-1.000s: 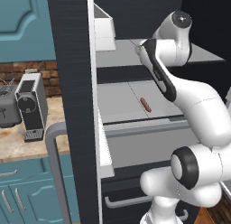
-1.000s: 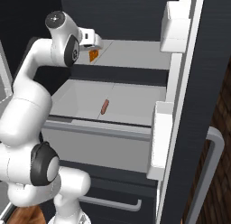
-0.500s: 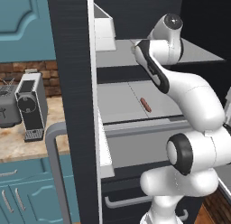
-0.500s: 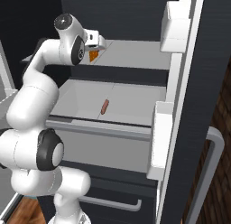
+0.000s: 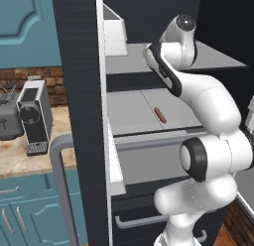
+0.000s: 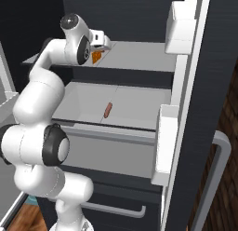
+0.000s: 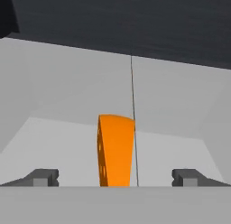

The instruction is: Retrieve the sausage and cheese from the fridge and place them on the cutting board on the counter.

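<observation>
1. We face the open fridge [image 5: 79,66], its pale shelves lit; the counter [image 5: 30,158] with a coffee machine [image 5: 34,116] lies to the left.
2. Since a second ago the arm has reached deeper along the upper shelf.
3. Our end effector [image 7: 115,177] now stands open, fingertips [image 7: 43,177] either side of the cheese [image 7: 116,151], not yet gripping.
4. The sausage [image 6: 108,110] lies untouched on the lower shelf.
5. We judge closing on the cheese comes next.

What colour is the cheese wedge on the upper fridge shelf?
Bright orange; the cheese shows best in the hand view, between the open gripper fingertips.
</observation>
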